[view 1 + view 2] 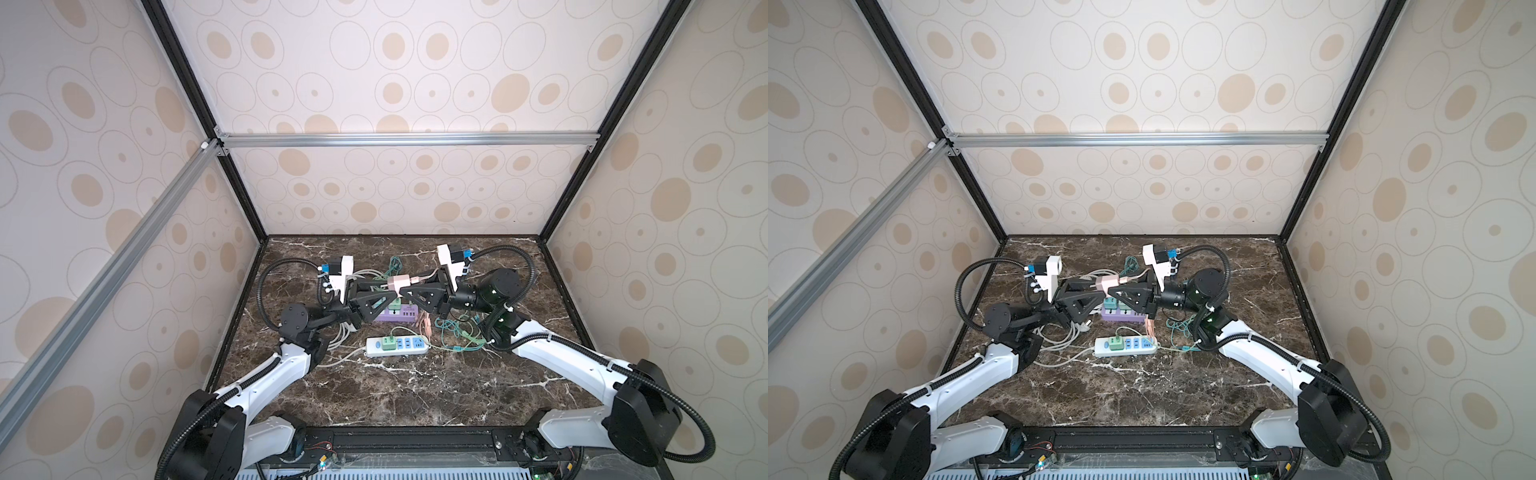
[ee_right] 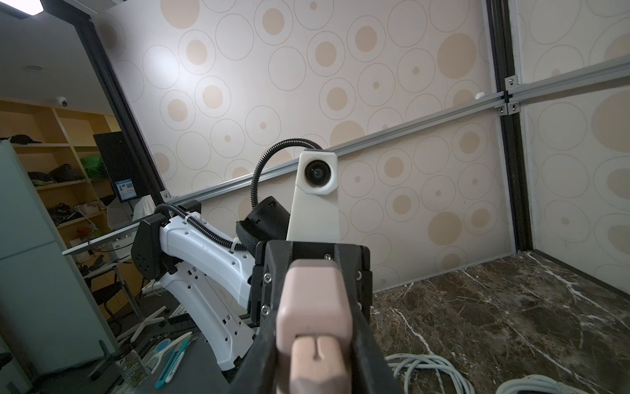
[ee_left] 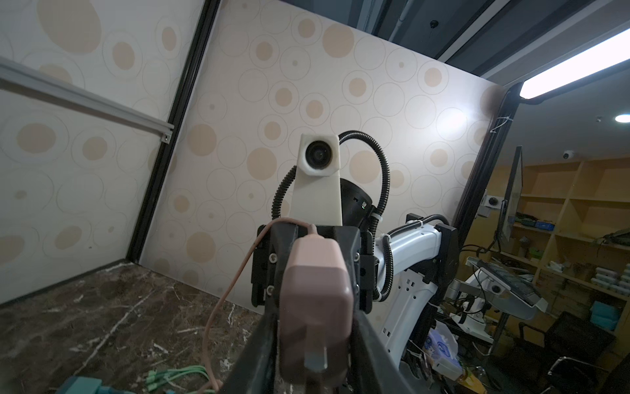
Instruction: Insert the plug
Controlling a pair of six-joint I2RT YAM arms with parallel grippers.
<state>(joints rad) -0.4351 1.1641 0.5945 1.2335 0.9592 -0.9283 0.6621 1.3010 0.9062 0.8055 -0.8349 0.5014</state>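
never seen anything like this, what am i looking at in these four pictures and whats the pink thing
These are two robot arms, the left arm and the right arm, at a marble table. Two pictures look down on the whole scene from above; the other two come from a camera on each arm's wrist, looking along its gripper. On the table lie a white power strip with a green plug in it, a purple power strip and loose cables. Above them the right gripper is shut on a pink plug; the fingers of the left gripper flank it too, but whether they press I cannot tell.
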